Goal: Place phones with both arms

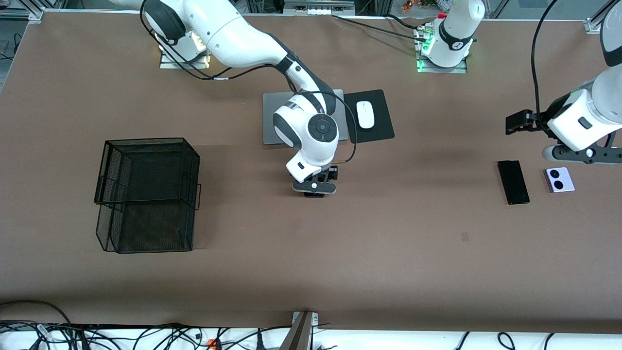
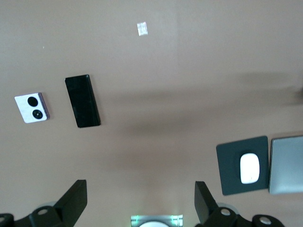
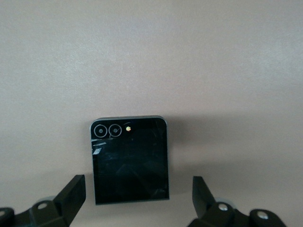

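A small squarish black folded phone [image 3: 130, 158] lies flat on the brown table at mid-table. My right gripper [image 3: 137, 198] hangs open just above it, a finger off each side, touching nothing. In the front view the right gripper [image 1: 315, 187] covers most of that phone. Toward the left arm's end of the table a long slim black phone [image 1: 513, 182] lies beside a lilac-white phone [image 1: 559, 179] with two black lenses. My left gripper [image 1: 583, 154] is up over the table by the lilac-white phone [image 2: 32, 108] and the slim phone [image 2: 83, 100]. The left gripper [image 2: 140, 201] is open and empty.
A black wire basket [image 1: 146, 194] stands toward the right arm's end of the table. A white mouse [image 1: 365, 114] on a black pad [image 1: 379, 129] lies next to a grey pad [image 1: 272, 121], farther from the front camera than the right gripper.
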Motion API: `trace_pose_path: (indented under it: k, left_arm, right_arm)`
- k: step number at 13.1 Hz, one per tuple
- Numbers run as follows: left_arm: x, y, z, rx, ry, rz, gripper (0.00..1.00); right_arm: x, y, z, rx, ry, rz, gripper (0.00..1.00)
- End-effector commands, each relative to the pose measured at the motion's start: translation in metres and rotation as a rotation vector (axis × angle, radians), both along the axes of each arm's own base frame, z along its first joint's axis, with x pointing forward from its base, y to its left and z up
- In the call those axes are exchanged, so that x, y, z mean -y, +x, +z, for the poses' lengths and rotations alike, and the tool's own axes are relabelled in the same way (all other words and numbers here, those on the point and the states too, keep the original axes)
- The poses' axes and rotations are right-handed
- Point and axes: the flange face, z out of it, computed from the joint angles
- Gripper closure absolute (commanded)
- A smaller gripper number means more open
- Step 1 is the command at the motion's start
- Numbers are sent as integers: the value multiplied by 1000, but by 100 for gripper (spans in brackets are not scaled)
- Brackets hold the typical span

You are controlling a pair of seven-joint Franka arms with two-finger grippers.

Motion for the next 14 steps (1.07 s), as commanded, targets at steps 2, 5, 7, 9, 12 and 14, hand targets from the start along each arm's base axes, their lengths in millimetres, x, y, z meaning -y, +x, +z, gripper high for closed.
trace_pose_path:
  k: [2,5,7,9,12,14]
  left_arm:
    - [-21,-49,-8,106,-28,-28,0]
    - [-36,-58,-15,124,-63,-26,0]
    - [-32,-59,-11,116,-65,-28,0]
    - [-31,-61,-13,93,-66,-34,0]
    - [-32,-62,-12,90,-66,-29,0]
    - [-32,-62,-11,83,-67,-31,0]
  right_arm:
    - [-6,-6,-5,21,20,71,0]
    - [-4,-10,-20,31,39,97,0]
    - [-2,-11,-24,26,47,79,0]
    - [-2,-12,-26,7,63,57,0]
    - [2,-13,-37,0,64,50,0]
    - [6,-13,-41,-6,64,42,0]
